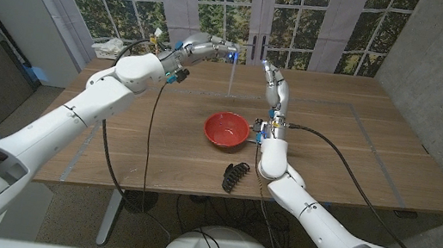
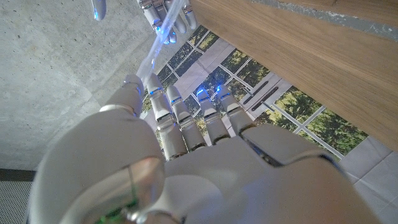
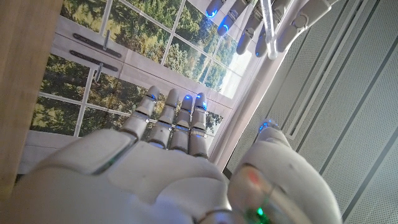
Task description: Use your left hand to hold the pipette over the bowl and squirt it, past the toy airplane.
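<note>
**Pipette held high behind bowl, not yet over it**

Black claw-shaped object [image 1: 235,176] sits nearest on the table's [image 1: 372,163] front part, just ahead of the right forearm; too small to say what it is. No toy airplane can be identified with any certainty.

Bowl [image 1: 227,130]: red, upright, mid-table, contents not discernible.

Left hand [image 1: 206,50]: raised well above the table at the far side, arm stretched across from the left. Fingers pinch the top of the pipette [image 1: 233,75], whose thin clear stem hangs straight down. Tip points at the table just behind the bowl's far rim, as far as the head view allows; stem vertical, presumably so any drop falls straight. The left wrist view shows the stem [image 2: 163,38] running out from between thumb and fingers.

Right hand [image 1: 275,86]: upright beside the bowl's right, fingers straight and apart, holding nothing. Still moving, seemingly clear of the left arm's path. In the right wrist view, its fingers [image 3: 180,121] are extended, with the left hand above gripping the stem.

Judgement: carry is nearly done; a short move toward the near side should centre the tip over the bowl before squeezing. Risk: squirting early would wet the wood.
</note>
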